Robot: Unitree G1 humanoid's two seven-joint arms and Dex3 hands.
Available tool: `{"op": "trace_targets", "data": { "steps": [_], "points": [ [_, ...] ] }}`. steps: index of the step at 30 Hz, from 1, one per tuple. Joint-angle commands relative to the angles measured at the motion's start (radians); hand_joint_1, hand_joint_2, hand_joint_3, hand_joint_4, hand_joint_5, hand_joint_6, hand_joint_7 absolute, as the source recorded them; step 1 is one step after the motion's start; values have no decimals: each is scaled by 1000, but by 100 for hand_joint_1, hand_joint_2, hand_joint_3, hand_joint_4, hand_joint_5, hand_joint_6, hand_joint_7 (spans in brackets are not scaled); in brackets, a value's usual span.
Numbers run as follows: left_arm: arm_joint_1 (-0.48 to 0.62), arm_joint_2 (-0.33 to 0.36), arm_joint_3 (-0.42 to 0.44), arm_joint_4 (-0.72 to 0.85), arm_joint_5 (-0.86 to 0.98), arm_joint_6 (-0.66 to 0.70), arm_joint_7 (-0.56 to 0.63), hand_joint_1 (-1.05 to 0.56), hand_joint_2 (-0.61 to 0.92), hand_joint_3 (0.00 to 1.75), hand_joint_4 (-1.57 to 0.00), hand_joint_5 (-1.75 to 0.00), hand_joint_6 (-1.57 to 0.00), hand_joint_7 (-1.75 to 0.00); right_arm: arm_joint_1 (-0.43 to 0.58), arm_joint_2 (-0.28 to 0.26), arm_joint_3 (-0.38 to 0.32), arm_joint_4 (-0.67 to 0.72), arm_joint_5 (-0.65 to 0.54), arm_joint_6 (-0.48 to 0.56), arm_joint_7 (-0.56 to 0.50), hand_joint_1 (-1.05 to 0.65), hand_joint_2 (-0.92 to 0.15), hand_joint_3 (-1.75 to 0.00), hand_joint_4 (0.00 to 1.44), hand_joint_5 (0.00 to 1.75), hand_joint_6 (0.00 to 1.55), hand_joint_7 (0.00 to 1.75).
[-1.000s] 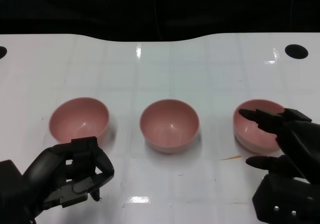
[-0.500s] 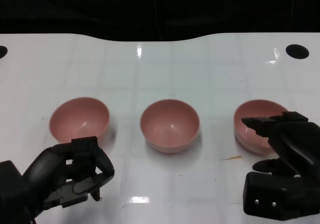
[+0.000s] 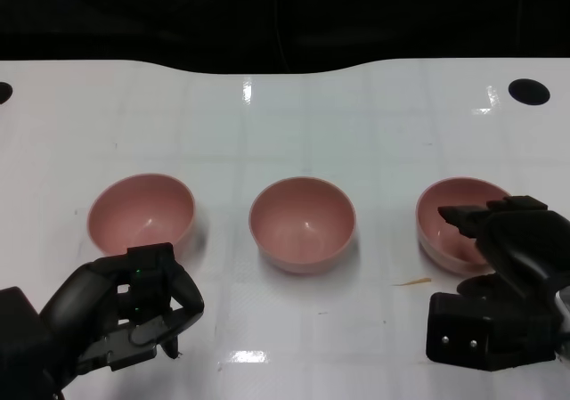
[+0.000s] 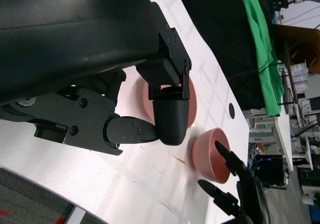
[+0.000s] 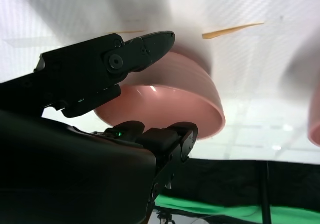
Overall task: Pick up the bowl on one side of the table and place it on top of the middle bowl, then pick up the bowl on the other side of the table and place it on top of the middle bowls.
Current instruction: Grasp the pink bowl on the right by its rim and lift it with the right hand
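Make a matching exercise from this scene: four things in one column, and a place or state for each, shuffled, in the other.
Things:
1. middle bowl
2. right bowl
3. left hand
4. orange sliver

Places or states:
A. fingers curled in, holding nothing, near the table's front edge
B. lying flat on the white table between two bowls, nearer the front
C. standing alone with no hand at it
D. right hand at its rim, one finger inside and one outside

Pairs: 1-C, 2-D, 3-A, 4-B
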Motion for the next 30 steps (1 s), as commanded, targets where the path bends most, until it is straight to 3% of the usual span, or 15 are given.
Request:
{"op": "trace_targets", "data": {
  "steps": [1, 5, 9, 16, 17, 18, 20, 23, 26, 27, 28, 29, 30],
  "points": [
    [5, 6, 3, -12, 6, 0, 9, -31, 90, 30, -81, -167, -76, -142, -43, -8, 23, 80, 1, -8, -38, -54, -87, -1, 33, 21, 44, 1],
    [8, 5, 2, -21, 3, 12, 11, -33, 90, 31, -81, -168, -76, -143, -79, -8, 49, 158, 8, -25, -55, -53, -88, -1, 38, 19, 47, 2],
    [11, 0, 2, -26, 0, 6, 10, -35, 91, 30, -82, -167, -77, -143, -116, -19, 91, 221, -6, -45, -56, -50, -92, -2, 51, 16, 55, 3],
    [11, -4, 5, -23, -4, 6, 5, -33, 91, 28, -81, -166, -77, -141, -145, -27, 113, 287, 13, -95, -84, -38, -91, -1, 87, 28, 76, 7],
    [11, -3, 4, -25, 0, 7, 8, -33, 91, 28, -81, -166, -77, -141, -147, -27, 110, 304, 19, -119, -118, -37, -91, -1, 91, 43, 81, 8],
    [12, -3, 3, -27, 3, 8, 10, -33, 91, 27, -81, -166, -77, -142, -149, -27, 109, 318, 24, -138, -144, -30, -91, -1, 85, 91, 90, 7],
    [13, -4, 2, -31, 4, 11, 11, -33, 91, 27, -81, -166, -76, -142, -157, -32, 113, 350, 18, -186, -229, -22, -92, -5, 80, 146, 106, 7],
    [14, -4, 2, -34, 6, 23, 17, -33, 92, 26, -82, -166, -77, -143, -175, -42, 121, 391, 5, -245, -343, -19, -92, -7, 88, 171, 127, 13],
    [13, -4, 2, -30, 3, 18, 14, -34, 92, 26, -81, -166, -76, -141, -191, -35, 114, 429, 17, -279, -411, -18, -91, -10, 94, 174, 135, 22],
    [13, -4, 3, -29, 0, 19, 11, -34, 92, 26, -81, -166, -76, -141, -195, -34, 112, 434, 17, -281, -426, -19, -87, -21, 94, 174, 123, 50],
    [12, -4, 3, -26, -3, 15, 8, -34, 92, 26, -81, -166, -76, -141, -199, -34, 113, 434, 15, -277, -432, -19, -77, -41, 95, 175, 101, 98],
    [11, -4, 4, -20, -5, 7, 3, -35, 92, 26, -81, -166, -76, -140, -202, -34, 113, 432, 13, -271, -436, -19, -64, -70, 95, 175, 84, 136],
    [10, -4, 4, -16, -7, 1, 1, -36, 92, 25, -81, -166, -76, -140, -204, -34, 114, 431, 12, -267, -438, -19, -58, -83, 95, 175, 78, 147]
  ]
}}
